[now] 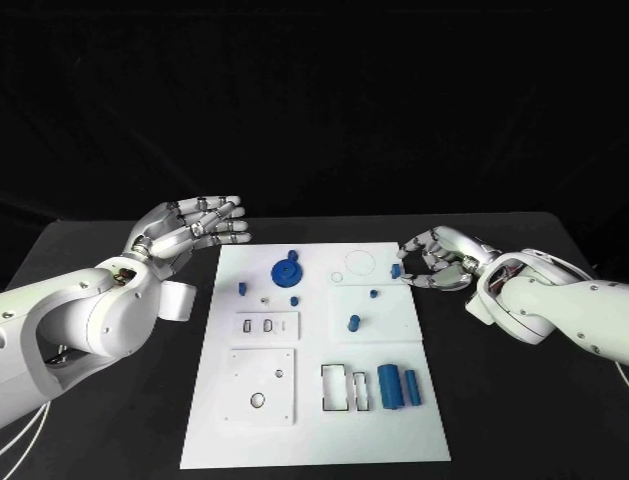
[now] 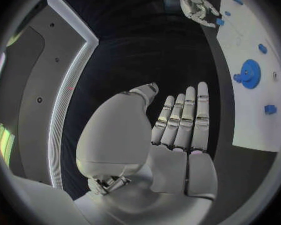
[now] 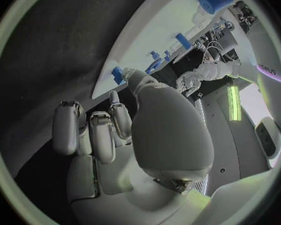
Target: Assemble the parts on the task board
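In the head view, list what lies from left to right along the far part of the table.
Left hand → blue round part on the task board → small blue part at the board's edge → right hand.

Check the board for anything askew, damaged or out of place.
Nothing stands out. The task board lies flat and square on the table, its blue parts intact. The right hand touches one small part at the board's edge.
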